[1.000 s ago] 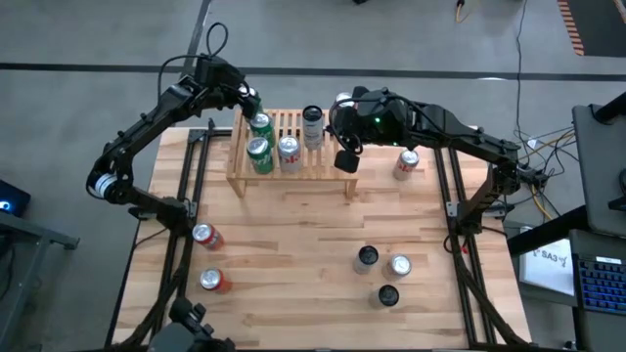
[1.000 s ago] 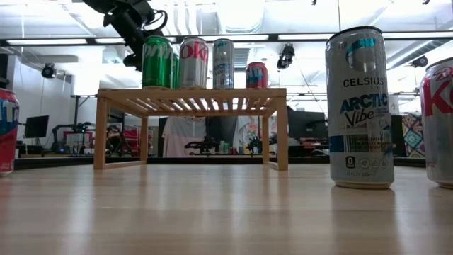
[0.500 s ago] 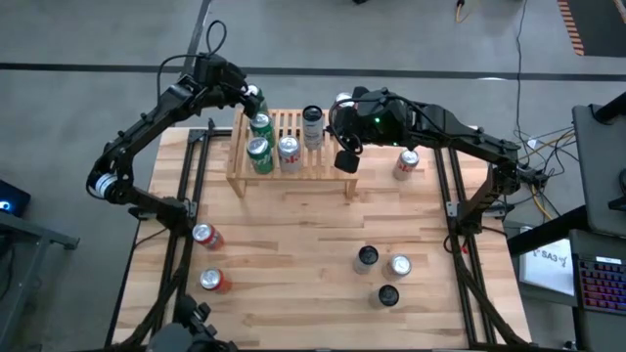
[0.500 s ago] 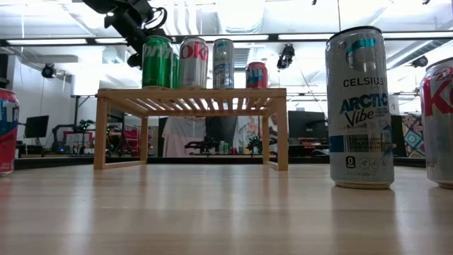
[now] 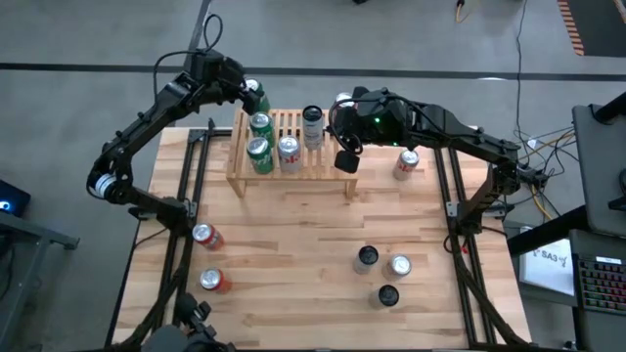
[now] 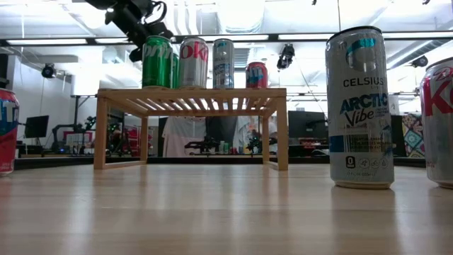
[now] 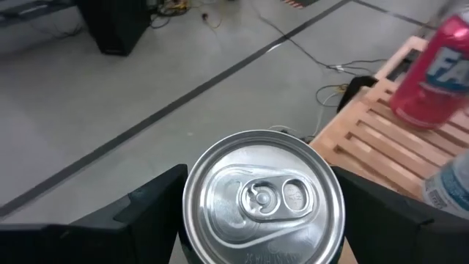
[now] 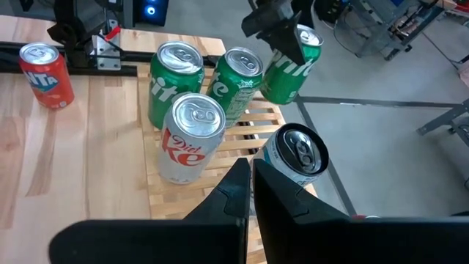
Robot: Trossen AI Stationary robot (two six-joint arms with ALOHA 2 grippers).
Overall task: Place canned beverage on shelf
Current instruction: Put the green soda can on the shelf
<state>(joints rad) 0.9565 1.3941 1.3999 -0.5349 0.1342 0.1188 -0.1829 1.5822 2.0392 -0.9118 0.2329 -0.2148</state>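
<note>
The left gripper (image 5: 251, 93) holds a green can (image 8: 291, 64) tilted in the air at the far left corner of the shelf (image 5: 323, 168), with its fingers (image 7: 150, 202) set wide against both sides of the can. On the shelf stand two green cans (image 5: 259, 154), a Diet Coke can (image 5: 290, 152), a silver can (image 5: 312, 124) and a red can (image 6: 256, 74). The right gripper (image 5: 344, 161) hangs over the near right end of the shelf, fingers (image 8: 242, 192) pressed together and holding nothing.
</note>
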